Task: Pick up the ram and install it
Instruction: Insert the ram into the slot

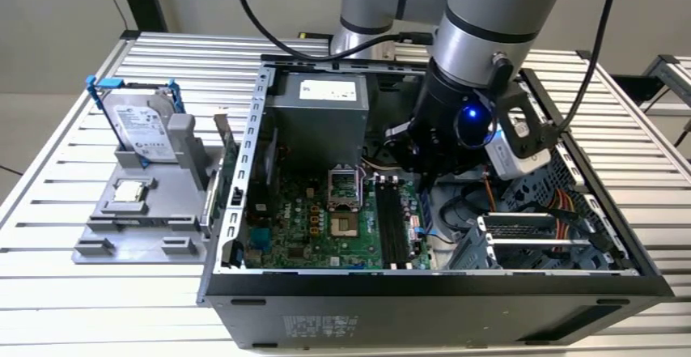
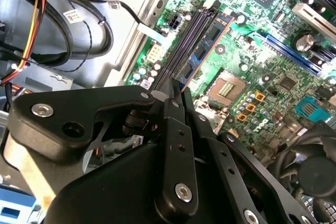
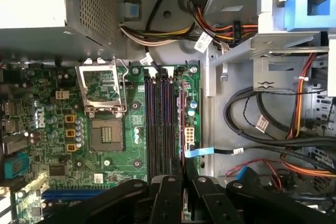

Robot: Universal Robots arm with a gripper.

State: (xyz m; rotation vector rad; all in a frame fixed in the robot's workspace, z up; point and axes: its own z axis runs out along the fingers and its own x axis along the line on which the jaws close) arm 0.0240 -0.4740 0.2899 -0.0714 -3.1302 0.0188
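Caught the arm (image 1: 475, 90) leaning into the open computer case (image 1: 432, 300) on the slatted metal counter (image 1: 65, 292), over the motherboard (image 1: 313, 227) in the exterior view. Saw the gripper (image 2: 176, 90) in the second wrist view drawn narrow, pinched on one end of the ram (image 2: 207, 43). Made out that blue-green stick with its dark chips standing on edge, in line with the black slots (image 2: 184, 45) and just beside them, on the side nearest the board's edge. Could not tell whether fully seated.

Picked up the same in the first wrist view: gripper (image 3: 184, 179) closed in on the thin edge of the ram (image 3: 181, 124), long slots (image 3: 157, 124) alongside, and the CPU socket (image 3: 107, 135) lying bare with its retention frame (image 3: 102, 85) flipped open.

Noted a white label (image 1: 327, 90) on the grey power supply (image 1: 319, 114), at twelve o'clock from the motherboard in the exterior view. Found, at nine o'clock from the case, the grey fixture (image 1: 141, 227) carrying an upright hard drive (image 1: 141, 122) in a blue frame with a white printed sticker, and a square silver chip (image 1: 132, 191) at six o'clock from the drive.
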